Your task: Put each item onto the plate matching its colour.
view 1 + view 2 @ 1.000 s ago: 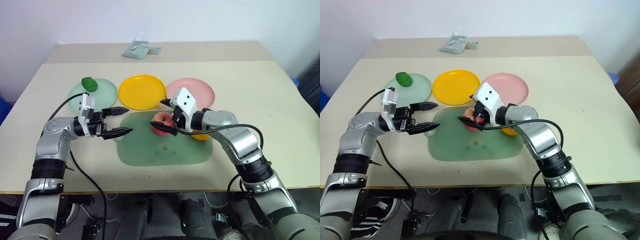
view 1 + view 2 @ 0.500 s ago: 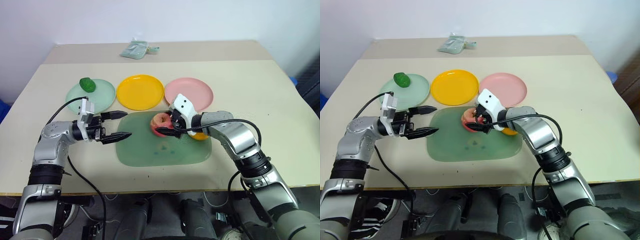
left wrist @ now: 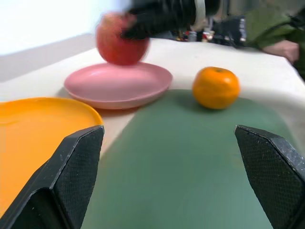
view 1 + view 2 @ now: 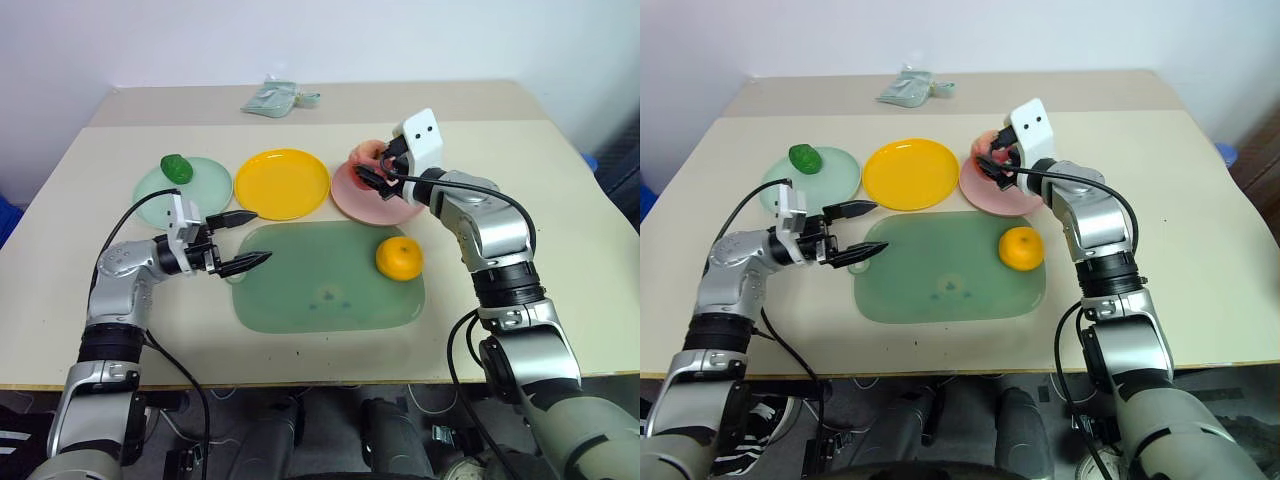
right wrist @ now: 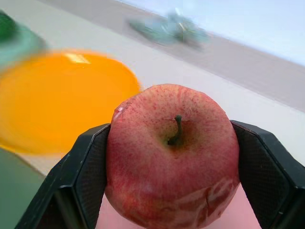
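We are holding the apple (image 5: 172,156) clamped in our right gripper (image 4: 375,172) just above the pink plate (image 4: 350,197), needing only to lower and release, while our left gripper (image 4: 245,240) is hanging wide open and empty near the board (image 4: 320,290).

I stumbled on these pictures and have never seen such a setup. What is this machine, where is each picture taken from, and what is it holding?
It is a humanoid robot with two arms, each ending in a two-fingered black pincer. Two pictures come from cameras in its head, looking down at a table; the other two come from cameras on its wrists. On the table lie a mint green plate bearing a small green fruit, a yellow plate, a pink plate and a green board with an orange on it. The right pincer holds a red apple over the pink plate. The left pincer is open and empty.
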You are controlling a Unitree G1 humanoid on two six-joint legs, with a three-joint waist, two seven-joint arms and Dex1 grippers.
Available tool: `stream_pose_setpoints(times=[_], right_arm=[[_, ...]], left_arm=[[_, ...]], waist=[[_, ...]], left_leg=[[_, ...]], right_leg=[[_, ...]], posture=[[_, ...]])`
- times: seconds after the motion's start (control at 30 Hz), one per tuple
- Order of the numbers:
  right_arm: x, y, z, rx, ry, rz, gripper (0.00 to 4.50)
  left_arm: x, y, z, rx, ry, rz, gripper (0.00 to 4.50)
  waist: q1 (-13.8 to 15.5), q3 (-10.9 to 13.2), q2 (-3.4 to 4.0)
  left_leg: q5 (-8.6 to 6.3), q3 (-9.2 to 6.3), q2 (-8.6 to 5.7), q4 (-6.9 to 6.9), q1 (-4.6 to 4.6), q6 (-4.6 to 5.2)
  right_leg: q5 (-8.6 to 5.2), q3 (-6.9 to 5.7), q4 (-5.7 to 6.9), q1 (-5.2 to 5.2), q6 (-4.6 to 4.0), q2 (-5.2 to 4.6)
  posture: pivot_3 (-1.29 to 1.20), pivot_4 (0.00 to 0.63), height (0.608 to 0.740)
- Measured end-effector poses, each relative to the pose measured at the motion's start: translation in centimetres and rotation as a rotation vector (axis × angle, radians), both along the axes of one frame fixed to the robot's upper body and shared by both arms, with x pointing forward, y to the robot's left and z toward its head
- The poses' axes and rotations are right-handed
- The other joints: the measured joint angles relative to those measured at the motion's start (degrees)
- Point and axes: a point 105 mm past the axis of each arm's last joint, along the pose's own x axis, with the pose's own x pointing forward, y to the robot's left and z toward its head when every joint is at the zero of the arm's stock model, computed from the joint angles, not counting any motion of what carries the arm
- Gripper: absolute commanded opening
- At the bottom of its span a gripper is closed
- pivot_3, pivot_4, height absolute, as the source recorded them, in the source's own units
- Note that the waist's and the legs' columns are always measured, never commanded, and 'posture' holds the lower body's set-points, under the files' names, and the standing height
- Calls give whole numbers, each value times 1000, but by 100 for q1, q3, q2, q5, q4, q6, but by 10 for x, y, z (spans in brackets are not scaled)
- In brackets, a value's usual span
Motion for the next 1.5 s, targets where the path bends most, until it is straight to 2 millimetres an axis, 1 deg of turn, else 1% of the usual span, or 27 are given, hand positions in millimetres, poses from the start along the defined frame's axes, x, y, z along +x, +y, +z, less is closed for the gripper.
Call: stream_pose_setpoints(times=[0.07,0.13,0.17,0.27,0.43,0.53,0.57,0.63,0.7,0.77,0.83,0.9,0.97,1.1,1.23,1.5], right_arm=[[3,-3,-8,-17,14,-13,3250],[4,-3,-11,-20,19,-13,4240],[4,-3,-12,-23,19,-10,4489],[1,4,-13,3,32,40,4489],[-1,3,-9,13,24,55,4489],[-14,6,3,95,8,144,4489],[-23,6,6,98,-2,197,4489],[-44,2,5,58,-3,300,4489],[-69,-8,-9,2,70,390,4489],[-86,-11,-20,-10,143,448,4489],[-95,-8,-20,-9,157,488,4489],[-98,-8,-15,-18,139,491,4489],[-99,-13,-13,-28,132,475,4489],[-104,-27,-28,-41,192,438,4489],[-111,-29,-27,-53,202,453,4489],[-110,-31,-28,-57,197,434,4489]], left_arm=[[3,-2,0,-21,3,26,4500],[5,-4,2,-29,-4,44,4500],[5,-4,3,-29,-7,49,4500],[3,-4,3,-27,-5,50,4500],[0,-4,3,-23,14,32,4500],[-7,-3,8,-54,50,-40,4500],[-11,-3,12,-74,57,-70,4500],[-15,2,18,-98,64,-101,4500],[-19,9,20,-88,76,-118,4500],[-22,11,21,-79,80,-133,4500],[-23,10,20,-82,82,-146,4500],[-23,8,19,-86,80,-151,4500],[-23,7,18,-86,85,-157,4500],[-23,8,15,-81,94,-163,4500],[-22,7,13,-73,101,-171,4500],[-20,6,12,-68,105,-176,4500]], waist=[[-15,0,0],[-48,0,1],[-66,0,1],[-130,0,1],[-145,0,1],[-145,1,1],[-130,1,1],[-102,1,1],[-97,1,1],[-103,1,2],[-149,1,2],[-149,1,2],[-123,1,2],[-18,1,2],[29,1,2],[28,1,1]], left_leg=[[0,1,0,0,0,0],[1,2,2,-3,0,-1],[1,2,2,-4,0,-1],[1,2,2,-3,0,-1],[1,1,2,-3,0,-1],[1,0,2,-3,-2,0],[1,-1,2,-3,-3,0],[0,-4,1,0,-4,1],[-2,-2,1,2,-2,2],[-1,-2,3,3,-1,2],[-1,3,10,4,0,1],[-2,4,13,3,0,1],[-2,4,12,3,-1,1],[-2,7,7,3,-3,2],[-2,10,8,4,-4,2],[-3,11,8,5,-4,2]], right_leg=[[0,1,2,-3,0,0],[0,5,5,-8,0,2],[0,5,6,-8,-1,3],[0,5,6,-6,0,3],[0,5,7,-7,0,4],[0,5,6,-7,0,4],[0,4,5,-7,0,4],[-1,2,1,0,1,4],[-1,2,-2,4,2,4],[-2,3,0,4,1,3],[-2,4,-1,1,-1,5],[-4,4,-1,0,-4,6],[-5,5,-2,0,-5,6],[-4,5,-6,-1,-4,1],[-4,6,-6,-2,-4,0],[-5,5,-9,0,-4,-1]], posture=[[0,150,740],[0,150,740],[0,150,740],[0,150,740],[0,150,740],[0,150,740],[0,150,740],[0,150,740],[0,150,740],[0,150,740],[0,150,740],[0,150,740],[0,150,740],[0,150,740],[0,150,740],[0,150,740]])
